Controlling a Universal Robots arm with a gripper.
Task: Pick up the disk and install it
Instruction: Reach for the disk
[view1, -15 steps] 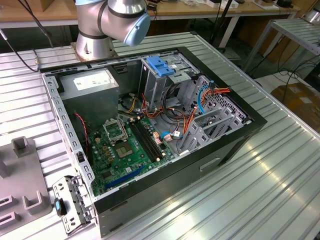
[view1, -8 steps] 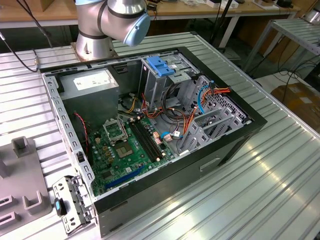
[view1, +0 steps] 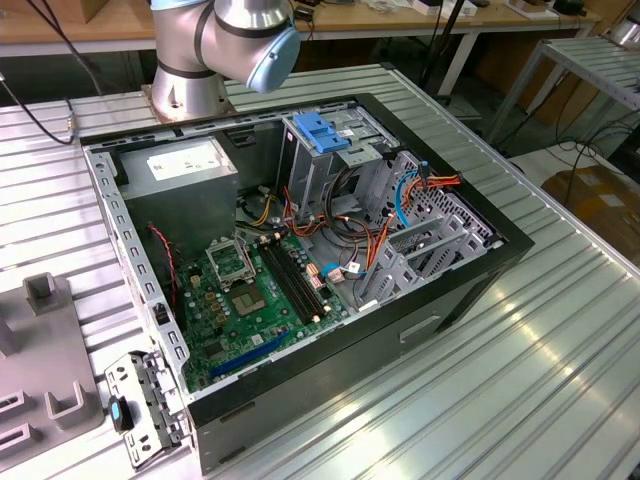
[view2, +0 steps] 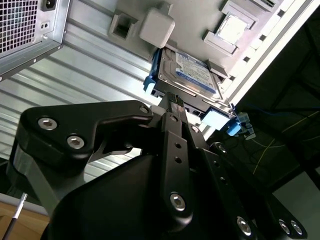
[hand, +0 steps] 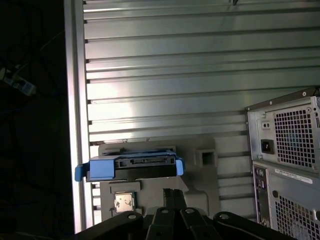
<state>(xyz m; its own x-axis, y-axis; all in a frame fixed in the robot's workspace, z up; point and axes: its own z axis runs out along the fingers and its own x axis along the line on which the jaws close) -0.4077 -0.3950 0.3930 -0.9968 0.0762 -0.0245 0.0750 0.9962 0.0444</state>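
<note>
We see the black tool (view2: 174, 99), fingers together, near the dark rectangular blue-railed disk (view2: 189, 74) resting on a grey holder (view2: 192, 17).

1. A ribbed metal table (view1: 480, 400) spans the foreground of the exterior view, with bright light glinting off its grooves at lower right.
2. A wooden workbench (view1: 400, 20) on white legs lines the top edge of the frame.
3. At upper right, a second ribbed table (view1: 590, 62) stands above a grey floor (view1: 535, 168) and a cardboard box (view1: 600, 195).
</note>
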